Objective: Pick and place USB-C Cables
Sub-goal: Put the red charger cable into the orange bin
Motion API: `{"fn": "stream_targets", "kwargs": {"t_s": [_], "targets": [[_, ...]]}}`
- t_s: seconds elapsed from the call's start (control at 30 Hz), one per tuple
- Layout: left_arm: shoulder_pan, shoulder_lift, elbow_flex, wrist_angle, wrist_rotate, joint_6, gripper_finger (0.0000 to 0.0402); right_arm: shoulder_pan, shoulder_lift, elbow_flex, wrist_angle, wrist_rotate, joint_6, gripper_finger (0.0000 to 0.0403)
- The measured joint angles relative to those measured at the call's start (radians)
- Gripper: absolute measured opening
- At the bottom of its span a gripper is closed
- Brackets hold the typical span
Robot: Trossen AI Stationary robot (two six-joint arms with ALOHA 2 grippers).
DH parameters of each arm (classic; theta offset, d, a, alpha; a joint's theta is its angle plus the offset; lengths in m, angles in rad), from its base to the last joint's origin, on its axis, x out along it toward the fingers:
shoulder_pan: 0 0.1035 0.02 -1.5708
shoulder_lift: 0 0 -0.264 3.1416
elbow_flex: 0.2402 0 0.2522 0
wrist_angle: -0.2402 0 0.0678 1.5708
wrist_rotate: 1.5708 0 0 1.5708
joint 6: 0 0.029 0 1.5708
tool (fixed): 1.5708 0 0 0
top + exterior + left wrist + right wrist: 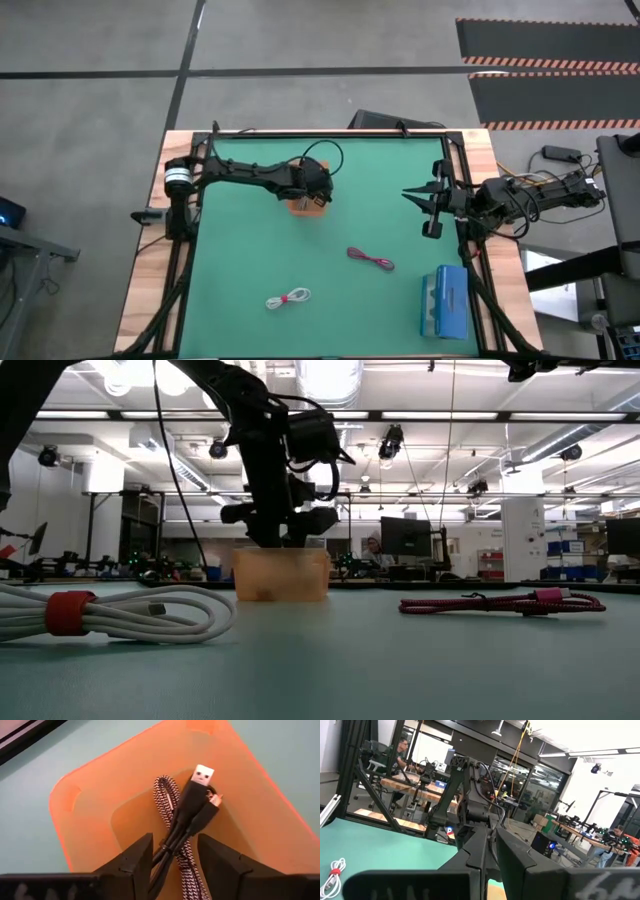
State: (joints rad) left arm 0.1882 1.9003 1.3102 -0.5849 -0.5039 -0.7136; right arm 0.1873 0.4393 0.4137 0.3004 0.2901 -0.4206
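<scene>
Dropping the black cable (187, 817) into the orange bin (90, 820), the left gripper (174, 857) stands half-open, empty; next, lift clear.

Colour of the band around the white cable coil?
Red. The band wraps the white coiled cable; clearest in the low view.

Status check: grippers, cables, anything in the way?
Left gripper over orange bin, jaws open astride black cable. Right gripper parked, shut. Red cable, white cable remain. No obstruction.
</scene>
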Motion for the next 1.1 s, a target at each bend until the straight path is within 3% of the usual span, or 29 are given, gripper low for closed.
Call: {"fn": "stream_targets", "kwargs": {"t_s": [0.37,0.77,1.1], "targets": [[-0.069,-0.162,-0.002,-0.001,0.002,0.165,0.0142,0.000,0.000,0.000,0.004,0.000,0.044,0.0033],[-0.235,-0.416,-0.018,0.001,-0.089,0.425,0.0142,0.000,0.001,0.000,0.010,-0.002,0.208,0.0033],[-0.336,-0.610,-0.189,0.043,-0.150,0.486,0.0142,0.000,0.008,0.000,-0.020,-0.002,0.352,0.0033]]}}
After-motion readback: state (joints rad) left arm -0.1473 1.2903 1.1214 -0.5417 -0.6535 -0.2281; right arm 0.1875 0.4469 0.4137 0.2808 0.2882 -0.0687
